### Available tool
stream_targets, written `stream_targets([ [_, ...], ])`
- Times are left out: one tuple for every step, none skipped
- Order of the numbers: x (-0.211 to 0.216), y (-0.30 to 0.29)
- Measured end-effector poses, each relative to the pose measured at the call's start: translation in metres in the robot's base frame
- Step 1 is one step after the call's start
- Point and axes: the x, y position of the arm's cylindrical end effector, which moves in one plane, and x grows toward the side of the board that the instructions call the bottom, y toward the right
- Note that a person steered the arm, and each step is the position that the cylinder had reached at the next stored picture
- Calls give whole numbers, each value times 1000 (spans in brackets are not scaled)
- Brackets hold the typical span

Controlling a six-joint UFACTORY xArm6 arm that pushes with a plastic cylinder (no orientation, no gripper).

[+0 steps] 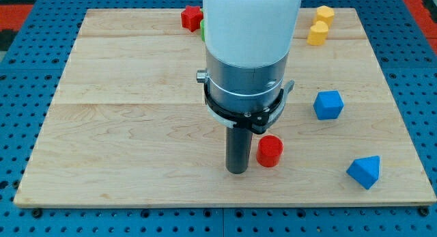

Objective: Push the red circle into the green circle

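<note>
Wooden board [123, 128], my tip [237, 171] just left of red circle [270, 151], perhaps touching, no fingers.

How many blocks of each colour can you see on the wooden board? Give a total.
Red: 2, a circle and a star-like block
Yellow: 2
Blue: 2
Green: 1, a sliver behind the arm
Total: 7

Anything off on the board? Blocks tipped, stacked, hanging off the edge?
Nothing stands out. My tip sits just at the view's left of the upright red circle. Only a green sliver shows behind the arm, beside the red star. Blue and yellow blocks lie flat on the board.
</note>
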Motion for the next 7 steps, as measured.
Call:
stream_targets([
  [9, 47],
  [6, 56],
  [-10, 49],
  [-53, 43],
  [-94, 43],
  [-76, 65],
  [-101, 64],
])
